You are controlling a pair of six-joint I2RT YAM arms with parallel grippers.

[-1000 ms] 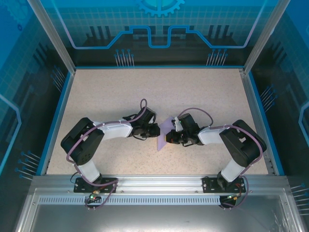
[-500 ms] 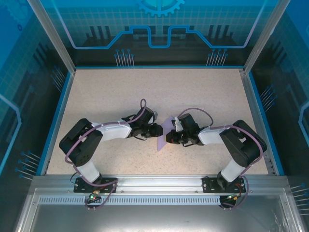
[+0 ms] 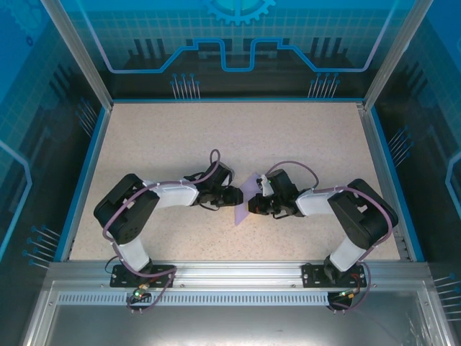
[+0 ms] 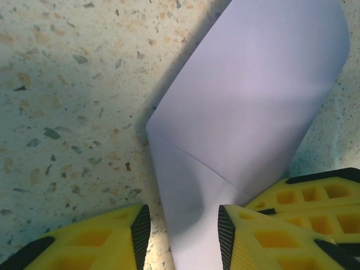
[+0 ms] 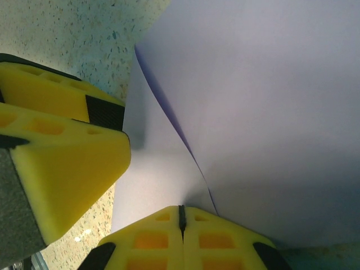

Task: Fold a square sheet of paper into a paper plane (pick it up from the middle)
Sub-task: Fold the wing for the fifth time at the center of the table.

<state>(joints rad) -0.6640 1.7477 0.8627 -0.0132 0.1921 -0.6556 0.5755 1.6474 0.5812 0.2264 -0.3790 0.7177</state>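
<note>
The pale lilac square sheet of paper [image 3: 245, 202] lies mid-table between both grippers, partly folded: one layer flat, a flap [image 5: 270, 101] curling up from a diagonal crease. My left gripper [image 3: 235, 194] stands open, its black pads [image 4: 140, 230] straddling the flat layer's left edge. My right gripper [image 3: 253, 205] is shut, tips pressed together [image 5: 181, 216] at the crease where the raised flap starts, holding the sheet [image 4: 253, 101]. Its yellow fingers [image 4: 315, 197] meet the paper's edge in the left wrist view.
The speckled tabletop [image 3: 180, 144] runs free all round the paper. A blue rim [image 3: 79, 187] and aluminium posts frame it. The left gripper's yellow fingers [image 5: 56, 157] sit close beside the right gripper's tips.
My left gripper's jaws have opened off the paper and its arm has shifted slightly. The right gripper and the sheet have stayed put.
</note>
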